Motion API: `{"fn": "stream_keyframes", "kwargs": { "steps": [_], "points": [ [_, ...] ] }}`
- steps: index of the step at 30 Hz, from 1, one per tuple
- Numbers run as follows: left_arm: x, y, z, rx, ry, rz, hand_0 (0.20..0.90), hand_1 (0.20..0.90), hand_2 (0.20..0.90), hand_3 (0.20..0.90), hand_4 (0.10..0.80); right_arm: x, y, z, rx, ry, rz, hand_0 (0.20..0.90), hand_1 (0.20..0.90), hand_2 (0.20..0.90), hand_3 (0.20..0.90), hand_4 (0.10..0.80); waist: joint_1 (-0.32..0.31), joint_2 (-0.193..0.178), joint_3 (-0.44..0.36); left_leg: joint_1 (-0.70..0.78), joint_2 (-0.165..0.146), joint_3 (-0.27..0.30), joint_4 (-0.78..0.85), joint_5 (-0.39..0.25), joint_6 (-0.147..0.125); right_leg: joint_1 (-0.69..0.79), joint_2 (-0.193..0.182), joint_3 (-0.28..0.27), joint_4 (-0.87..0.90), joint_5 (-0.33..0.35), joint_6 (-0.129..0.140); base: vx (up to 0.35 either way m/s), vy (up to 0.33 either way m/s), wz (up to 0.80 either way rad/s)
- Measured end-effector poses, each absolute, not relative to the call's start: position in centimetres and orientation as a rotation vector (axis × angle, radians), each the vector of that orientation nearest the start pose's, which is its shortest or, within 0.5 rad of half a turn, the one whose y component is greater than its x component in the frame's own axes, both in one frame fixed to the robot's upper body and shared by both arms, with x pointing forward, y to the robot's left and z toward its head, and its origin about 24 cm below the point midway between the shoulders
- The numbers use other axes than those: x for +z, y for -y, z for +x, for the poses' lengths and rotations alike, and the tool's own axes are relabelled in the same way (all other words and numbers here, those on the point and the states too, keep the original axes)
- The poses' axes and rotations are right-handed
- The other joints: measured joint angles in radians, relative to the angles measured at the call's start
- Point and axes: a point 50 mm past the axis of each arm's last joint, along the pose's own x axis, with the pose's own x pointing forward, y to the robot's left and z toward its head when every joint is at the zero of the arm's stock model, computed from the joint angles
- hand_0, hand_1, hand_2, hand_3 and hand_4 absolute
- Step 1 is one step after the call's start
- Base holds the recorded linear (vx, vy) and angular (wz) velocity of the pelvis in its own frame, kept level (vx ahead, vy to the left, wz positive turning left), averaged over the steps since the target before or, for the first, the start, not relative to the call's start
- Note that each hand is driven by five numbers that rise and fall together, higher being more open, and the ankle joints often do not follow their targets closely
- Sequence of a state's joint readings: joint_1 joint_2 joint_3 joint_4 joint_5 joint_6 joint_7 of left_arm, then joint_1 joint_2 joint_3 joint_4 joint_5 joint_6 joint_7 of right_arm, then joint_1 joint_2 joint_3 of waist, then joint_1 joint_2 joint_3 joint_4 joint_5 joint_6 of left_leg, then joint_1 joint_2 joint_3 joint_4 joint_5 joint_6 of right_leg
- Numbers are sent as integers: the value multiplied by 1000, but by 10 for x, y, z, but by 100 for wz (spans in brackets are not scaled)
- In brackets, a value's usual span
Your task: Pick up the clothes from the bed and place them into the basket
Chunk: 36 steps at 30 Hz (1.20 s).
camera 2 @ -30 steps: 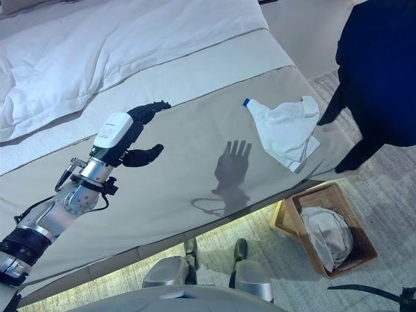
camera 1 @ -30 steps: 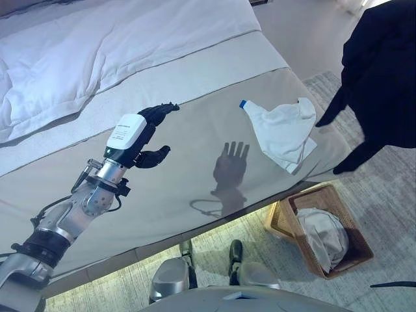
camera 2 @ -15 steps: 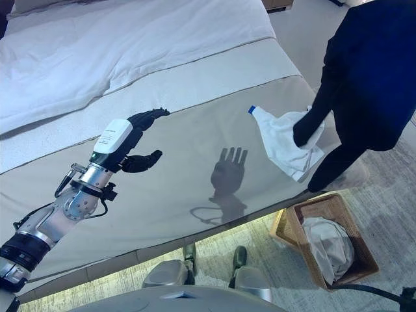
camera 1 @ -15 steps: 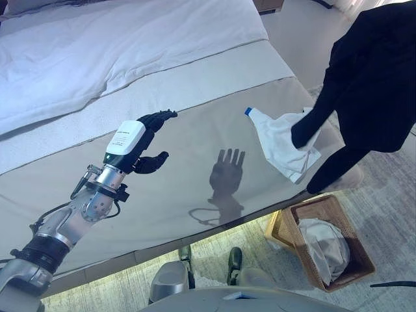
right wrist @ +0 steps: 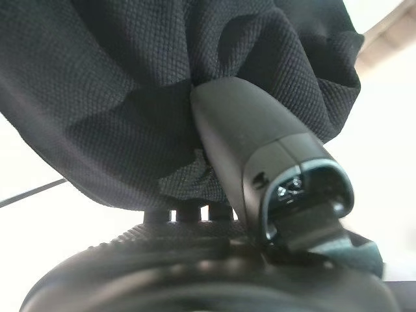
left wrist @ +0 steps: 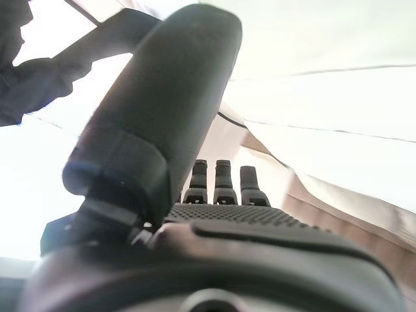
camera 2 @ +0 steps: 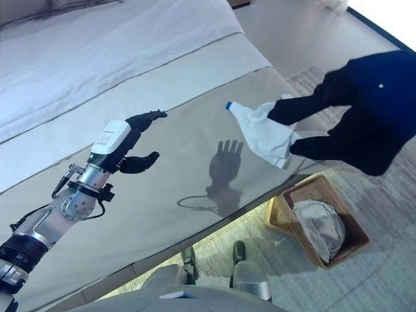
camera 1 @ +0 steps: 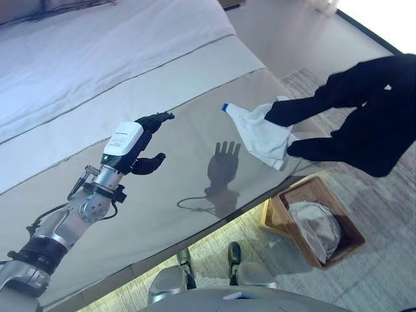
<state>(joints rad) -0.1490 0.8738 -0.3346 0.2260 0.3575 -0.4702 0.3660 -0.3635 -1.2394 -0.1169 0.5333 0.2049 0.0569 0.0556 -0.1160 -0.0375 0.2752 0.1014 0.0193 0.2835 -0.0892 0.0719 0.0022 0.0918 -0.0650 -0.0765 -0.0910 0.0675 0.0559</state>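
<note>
Above the bed's right edge, right hand (right wrist: 260,162) is gripping black garment (camera 2: 374,110), carrying it; next needs lowering into basket (camera 2: 354,224). Left hand (camera 2: 133,140) is hovering open-fingered, empty.

A black garment (camera 1: 370,123) hangs over the bed's right edge; a white cloth (camera 1: 260,130) lies on the bed (camera 1: 97,71); the left hand (camera 1: 140,140) hovers, fingers relaxed.

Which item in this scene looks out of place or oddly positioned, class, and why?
The white garment lies crumpled on the bed at its corner, above the basket. A black garment hangs in the air in the right hand, its ends trailing over the white one. The left hand hovers open, holding nothing.
</note>
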Motion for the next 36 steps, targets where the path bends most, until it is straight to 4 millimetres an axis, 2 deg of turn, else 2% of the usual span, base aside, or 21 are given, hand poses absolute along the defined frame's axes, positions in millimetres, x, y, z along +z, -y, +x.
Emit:
{"fn": "stream_keyframes", "kwargs": {
  "steps": [5, 8, 11, 19, 24, 28, 36],
  "points": [
    [85, -243, 261, -181, 384, 1131, 900, 900, 900, 900, 800, 211, 428, 239, -485, -105, -842, 300, 300, 300, 200, 100, -68, 2, -14, 9, 9, 32, 0, -9, -4, -5, 6, 29, 0, 0, 0, -36, -25, -21],
    [82, -245, 262, -166, 347, 1137, 900, 900, 900, 900, 800, 188, 422, 231, -455, -122, -797, 300, 300, 300, 200, 100, -87, 2, -37, 6, 17, 46, 0, -9, -5, -16, 11, 44, 0, 0, 0, -38, -32, -17],
    [77, -245, 262, -167, 323, 1130, 900, 900, 900, 900, 800, 178, 420, 229, -434, -143, -787, 300, 300, 300, 200, 100, -107, 10, -44, 7, 18, 49, 0, -10, -5, -17, 12, 47, 0, 0, 0, -3, -17, -4],
    [74, -243, 263, -161, 308, 1121, 900, 900, 900, 900, 800, 165, 419, 225, -413, -180, -770, 300, 300, 300, 200, 100, -106, 16, -55, 7, 16, 62, 0, -12, -9, -24, 11, 64, 0, 0, 0, -16, -22, -4],
    [73, -243, 262, -172, 301, 1123, 900, 900, 900, 900, 800, 141, 411, 226, -373, -226, -734, 300, 300, 300, 200, 100, -105, 23, -84, -1, 15, 67, 0, -12, -9, -34, 10, 65, 0, 0, 0, -13, -13, -2],
    [73, -243, 262, -175, 297, 1124, 900, 900, 900, 900, 800, 121, 407, 227, -332, -308, -770, 300, 300, 300, 200, 100, -103, 26, -86, -2, 15, 67, 0, -12, -9, -35, 10, 64, 0, 0, 0, 0, 0, 0],
    [70, -244, 263, -188, 259, 1139, 900, 900, 900, 900, 800, 82, 419, 212, -358, -486, -779, 300, 300, 300, 200, 100, -84, 43, -96, -26, 15, 66, 0, -12, -9, -57, 7, 61, 0, 0, 0, -50, -30, 1]
  ]
}}
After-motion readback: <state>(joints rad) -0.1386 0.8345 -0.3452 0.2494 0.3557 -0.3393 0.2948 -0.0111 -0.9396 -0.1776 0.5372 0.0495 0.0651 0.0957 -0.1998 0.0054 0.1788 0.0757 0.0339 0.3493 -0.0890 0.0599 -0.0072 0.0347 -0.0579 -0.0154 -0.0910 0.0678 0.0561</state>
